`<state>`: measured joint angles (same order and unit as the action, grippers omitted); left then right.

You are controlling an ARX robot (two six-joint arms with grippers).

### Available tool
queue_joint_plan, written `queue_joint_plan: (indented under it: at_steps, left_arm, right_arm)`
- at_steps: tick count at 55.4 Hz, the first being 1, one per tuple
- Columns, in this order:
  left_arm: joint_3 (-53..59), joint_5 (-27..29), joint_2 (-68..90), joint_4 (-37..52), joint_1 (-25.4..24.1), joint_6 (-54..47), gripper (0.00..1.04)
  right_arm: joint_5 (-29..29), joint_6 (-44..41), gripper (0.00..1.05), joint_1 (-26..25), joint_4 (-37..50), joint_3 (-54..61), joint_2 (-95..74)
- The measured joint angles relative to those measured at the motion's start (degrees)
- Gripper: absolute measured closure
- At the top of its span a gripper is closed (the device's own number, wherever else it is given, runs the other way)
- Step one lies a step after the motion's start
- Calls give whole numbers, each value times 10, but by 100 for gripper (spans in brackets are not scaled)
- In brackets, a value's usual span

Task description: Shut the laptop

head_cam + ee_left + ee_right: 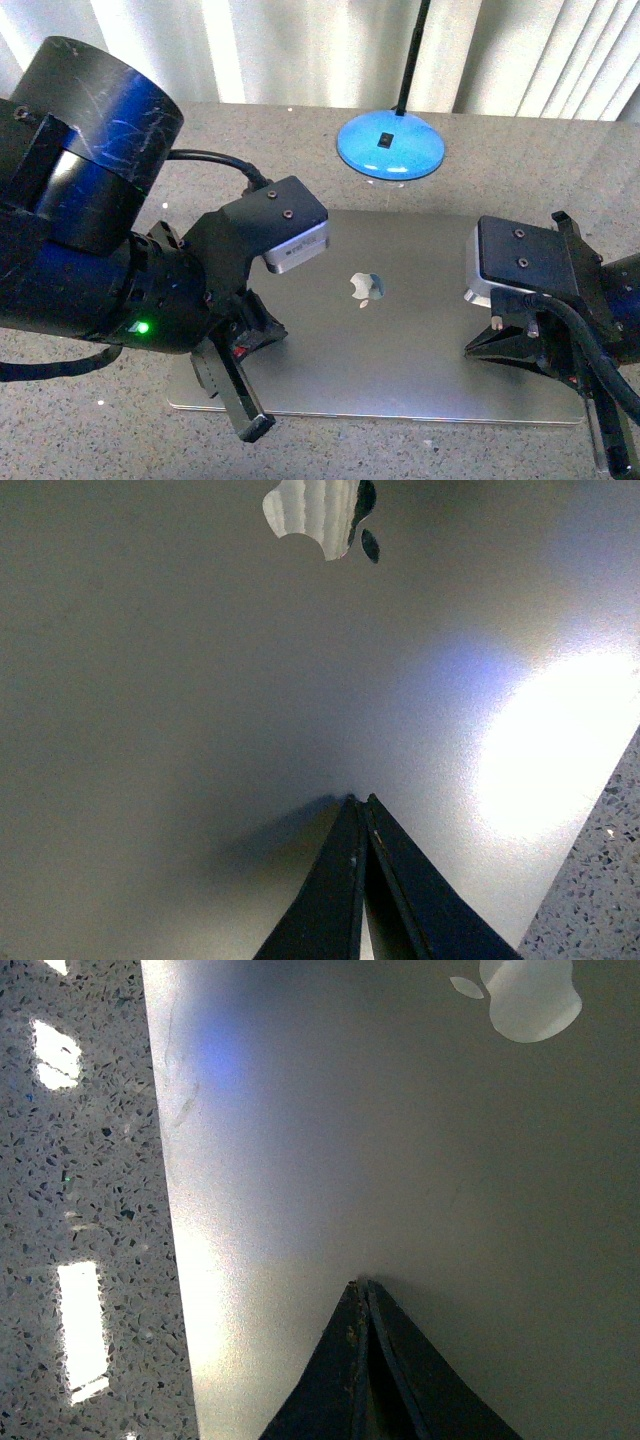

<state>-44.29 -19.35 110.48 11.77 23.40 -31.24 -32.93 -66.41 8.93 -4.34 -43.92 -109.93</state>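
The grey laptop (pixel 400 340) lies flat on the table with its lid down and the apple logo (pixel 366 288) facing up. My left gripper (pixel 255 428) is shut, and its tips rest on the lid near the front left corner. In the left wrist view the closed tips (pixel 358 800) meet the lid (pixel 200 680) below the logo (pixel 315 515). My right gripper (pixel 608 455) is shut over the front right part of the lid. The right wrist view has its tips (pixel 360 1285) against the lid (pixel 400 1160), close to the laptop's front edge.
A blue round lamp base (pixel 390 147) with a black pole (pixel 412 55) stands just behind the laptop. The speckled stone table (pixel 100 400) reaches out on both sides, and pale curtains hang at the back.
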Motion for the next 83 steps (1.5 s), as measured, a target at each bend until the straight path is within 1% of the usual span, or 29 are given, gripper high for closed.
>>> queue_joint_plan:
  at_steps: [7,12,15,18,20,21,23,25,28,29,31,33,35,40,41,42,44,45,47,48,50,51,52,63,65,68,74,81,83]
  left_arm:
    - [16,-9,-21,37,-12,54,101]
    - [32,-8,-52,88,-28,116,101]
    - [47,-5,-79,133,-43,165,101]
    - [65,13,-109,182,-60,218,100]
    - [77,27,-132,213,-75,259,96]
    - [83,36,-147,225,-86,288,92]
    - [88,48,-163,228,-98,317,89]
    - [92,61,-181,228,-111,358,83]
    - [95,74,-197,229,-127,411,74]
    - [95,77,-200,230,-133,428,69]
    - [97,76,-200,230,-135,450,62]
    - [100,73,-197,230,-134,467,53]
    - [103,71,-195,230,-130,478,44]
    - [103,68,-195,230,-127,485,28]
    - [103,68,-195,230,-127,485,24]
    - [106,83,-193,239,-125,481,22]
    - [127,159,-180,324,-118,448,29]
    - [140,196,-175,370,-117,431,32]
    - [169,256,-173,450,-117,400,39]
    - [176,265,-173,467,-118,392,41]
    - [198,288,-179,520,-123,369,48]
    - [203,290,-181,529,-124,364,50]
    - [229,293,-210,553,-135,345,61]
    - [305,265,-300,541,-157,323,97]
    - [315,263,-313,537,-161,323,102]
    - [329,258,-337,529,-168,321,101]
    - [355,248,-387,507,-178,318,101]
    - [379,236,-440,475,-187,317,101]
    - [385,228,-458,463,-195,317,101]
  right_arm:
    - [-30,52,102,2,39,12,19]
    - [-58,122,102,1,102,21,50]
    - [-69,174,102,-3,151,24,78]
    - [-61,251,101,-9,205,27,108]
    - [-48,298,97,-15,243,29,131]
    - [-42,347,94,-20,266,30,145]
    - [-32,397,89,-28,296,35,169]
    - [-16,466,83,-35,319,43,191]
    - [13,542,76,-43,328,52,221]
    - [38,595,71,-48,330,62,243]
    - [80,663,62,-52,331,77,271]
    - [90,714,53,-54,331,82,283]
    - [90,745,44,-54,331,83,285]
    - [91,772,30,-54,331,87,284]
    - [95,775,27,-53,333,87,283]
    - [124,771,27,-49,355,94,279]
    - [216,747,33,-39,437,120,276]
    - [277,726,39,-35,494,142,275]
    - [322,710,44,-33,540,163,277]
    - [342,702,48,-32,564,176,280]
    - [365,693,53,-33,588,192,287]
    - [373,688,56,-34,597,201,292]
    - [377,679,65,-40,605,223,313]
    - [365,667,101,-51,603,295,387]
    - [360,665,102,-54,601,304,399]
    - [332,664,102,-74,594,322,424]
    - [333,664,102,-87,580,345,461]
    - [330,664,102,-88,556,370,508]
    - [330,664,102,-88,571,380,509]
